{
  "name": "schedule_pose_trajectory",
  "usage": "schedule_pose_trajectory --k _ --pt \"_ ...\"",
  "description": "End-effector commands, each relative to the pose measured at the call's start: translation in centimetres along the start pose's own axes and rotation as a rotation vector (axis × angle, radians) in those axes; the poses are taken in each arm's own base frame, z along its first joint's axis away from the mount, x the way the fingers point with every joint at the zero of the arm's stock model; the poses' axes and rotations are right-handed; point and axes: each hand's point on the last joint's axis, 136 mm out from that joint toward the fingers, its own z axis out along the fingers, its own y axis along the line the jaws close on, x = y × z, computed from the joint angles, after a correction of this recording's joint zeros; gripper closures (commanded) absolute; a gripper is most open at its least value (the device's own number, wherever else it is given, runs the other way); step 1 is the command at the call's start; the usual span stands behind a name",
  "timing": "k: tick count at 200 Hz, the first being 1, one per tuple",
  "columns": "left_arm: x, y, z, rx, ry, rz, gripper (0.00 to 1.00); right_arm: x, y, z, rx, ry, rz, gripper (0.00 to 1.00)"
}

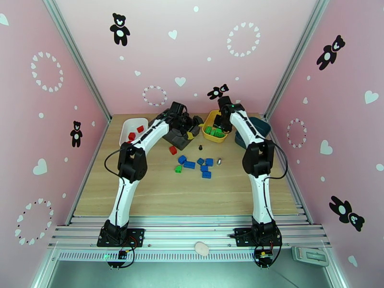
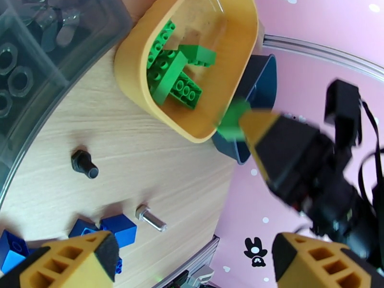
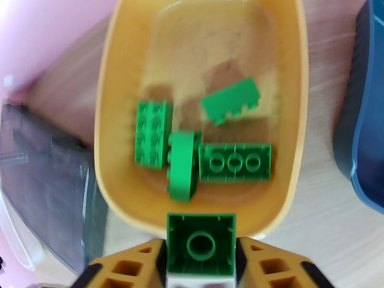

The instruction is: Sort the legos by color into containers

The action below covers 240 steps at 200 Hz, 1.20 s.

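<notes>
Legos lie loose mid-table in the top view: several blue studded bricks [image 1: 197,165], one red brick [image 1: 173,150] and one green loose brick [image 1: 178,169] on the pale wooden table [image 1: 192,198]. The left gripper [image 1: 191,130] hangs over the dark grey compartment tray [image 1: 174,139]. The right gripper [image 1: 222,123] is above the yellow rounded plastic bin [image 1: 208,132]. A white plastic bin [image 1: 124,133] on the left holds red pieces, and a dark teal plastic bin [image 1: 259,126] stands just right of the yellow one.

From the left wrist, the left gripper [image 2: 199,260] has its jaws wide apart with nothing between them. Near it on the wood are a silvery bolt [image 2: 151,219] and a small black metal bit [image 2: 84,164]. A blurred green shape sits at the right gripper's tip, by the yellow bin's rim [image 2: 129,73].

From the right wrist, the right gripper [image 3: 201,270] is clamped on a small square green brick [image 3: 201,243], which touches both fingers over the yellow bin's near rim [image 3: 103,140]. Four green bricks [image 3: 234,162] lie inside the bin.
</notes>
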Motion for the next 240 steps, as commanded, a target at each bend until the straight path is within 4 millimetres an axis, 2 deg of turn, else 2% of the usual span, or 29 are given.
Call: schedule_pose_trajectory --k 1,24,46,83,106,133,184,211,240 --pt "-0.1 0.9 -1.2 -0.052 -0.001 0.003 0.1 -1.1 1.2 -0.1 -0.063 -0.013 0.034 0.49" --pt "0.3 1.8 -2.5 -0.111 -0.029 0.035 0.11 -0.7 1.6 -0.5 -0.075 0.0 0.011 0.47" --pt "0.8 3.4 -4.2 -0.191 -0.076 0.061 0.11 0.3 2.2 -1.6 -0.074 0.005 -0.039 0.48" --pt "1.9 6.4 -7.0 -0.288 -0.165 0.049 0.12 4.4 4.4 -3.7 -0.089 0.032 -0.148 0.48" --pt "2.4 8.8 -9.0 -0.324 -0.234 -0.001 0.12 8.8 6.2 -4.3 -0.106 0.083 -0.235 0.47" --pt "3.1 12.9 -12.0 -0.375 -0.31 -0.103 0.12 15.6 8.4 -4.6 -0.123 0.165 -0.362 0.47" --pt "5.3 19.8 -17.3 -0.475 -0.406 -0.245 0.11 27.4 10.8 -4.7 -0.149 0.33 -0.595 0.41" --pt "6.6 22.5 -19.5 -0.504 -0.441 -0.306 0.11 31.4 11.2 -4.0 -0.156 0.4 -0.65 0.4" --pt "7.8 24.7 -21.3 -0.505 -0.467 -0.36 0.1 33.7 11.1 -2.5 -0.131 0.46 -0.665 0.4"
